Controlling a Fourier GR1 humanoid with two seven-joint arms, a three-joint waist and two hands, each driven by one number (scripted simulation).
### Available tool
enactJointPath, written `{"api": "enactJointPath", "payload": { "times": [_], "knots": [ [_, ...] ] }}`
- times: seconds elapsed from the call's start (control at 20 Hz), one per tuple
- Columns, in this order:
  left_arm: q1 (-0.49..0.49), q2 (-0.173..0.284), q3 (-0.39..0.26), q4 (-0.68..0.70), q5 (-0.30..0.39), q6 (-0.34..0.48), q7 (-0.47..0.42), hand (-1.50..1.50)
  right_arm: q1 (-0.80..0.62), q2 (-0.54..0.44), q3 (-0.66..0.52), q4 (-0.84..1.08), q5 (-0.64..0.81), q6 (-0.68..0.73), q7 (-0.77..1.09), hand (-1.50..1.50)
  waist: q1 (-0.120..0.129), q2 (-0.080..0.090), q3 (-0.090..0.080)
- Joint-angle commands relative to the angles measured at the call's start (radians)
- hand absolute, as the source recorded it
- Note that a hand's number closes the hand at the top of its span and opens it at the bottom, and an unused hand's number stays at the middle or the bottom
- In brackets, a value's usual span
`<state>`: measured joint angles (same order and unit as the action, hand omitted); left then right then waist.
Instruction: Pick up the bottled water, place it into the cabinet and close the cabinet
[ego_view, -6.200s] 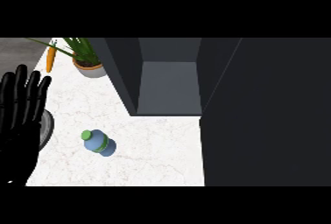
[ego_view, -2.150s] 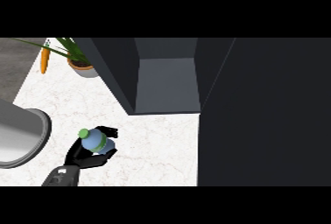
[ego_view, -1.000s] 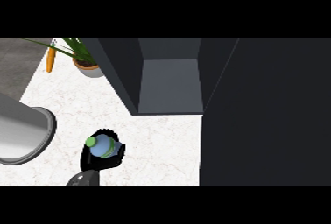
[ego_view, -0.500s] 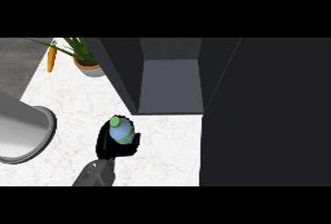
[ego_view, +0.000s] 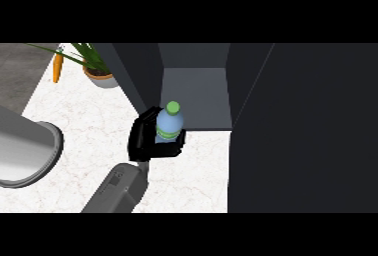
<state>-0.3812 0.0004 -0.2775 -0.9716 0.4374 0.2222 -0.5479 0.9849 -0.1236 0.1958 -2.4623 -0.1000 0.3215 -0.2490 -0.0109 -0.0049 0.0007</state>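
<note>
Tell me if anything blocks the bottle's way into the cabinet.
Nothing visible does. The left hand holds the bottle at the cabinet's open front; the shelf behind looks bare, the door swung aside at right.

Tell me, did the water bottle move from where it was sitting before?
Yes. The water bottle has left the middle of the counter and gone up and to the right, held in the hand, to the front edge of the open cabinet.

A potted plant (ego_view: 98, 75) with long green leaves is seen at the far left of the white marbled surface (ego_view: 81, 117). An orange carrot (ego_view: 57, 67) is laid just beside the pot, at the surface's left edge.
</note>
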Motion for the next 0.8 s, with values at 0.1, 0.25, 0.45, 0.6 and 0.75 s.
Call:
{"api": "enactJointPath", "payload": {
  "times": [0.1, 0.25, 0.45, 0.6, 0.75],
  "knots": [
    [-0.138, 0.0, -0.031, -0.031, -0.005, 0.141, 0.133, 1.5, 0.027, 0.001, -0.059, -0.045, -0.102, 0.015, 0.002, -1.5, -0.007, 0.002, 0.0],
    [-0.27, 0.0, -0.089, 0.09, 0.018, 0.229, 0.114, 1.5, -0.023, -0.022, -0.088, -0.05, -0.141, 0.029, 0.041, -1.5, -0.019, 0.009, -0.001],
    [-0.394, 0.0, -0.147, 0.14, 0.075, 0.367, 0.205, 1.5, -0.058, -0.014, -0.085, -0.069, -0.136, 0.019, 0.082, -1.5, -0.027, 0.012, -0.001],
    [-0.456, 0.0, -0.077, 0.243, 0.105, 0.352, 0.182, 1.5, 0.004, 0.004, -0.063, -0.073, -0.102, 0.038, 0.043, -1.5, -0.035, 0.011, -0.001],
    [-0.517, 0.0, -0.038, 0.368, 0.123, 0.321, 0.161, 1.5, -0.008, -0.008, -0.107, -0.085, -0.148, 0.05, 0.041, -1.5, -0.044, 0.016, -0.001]
  ]
}}
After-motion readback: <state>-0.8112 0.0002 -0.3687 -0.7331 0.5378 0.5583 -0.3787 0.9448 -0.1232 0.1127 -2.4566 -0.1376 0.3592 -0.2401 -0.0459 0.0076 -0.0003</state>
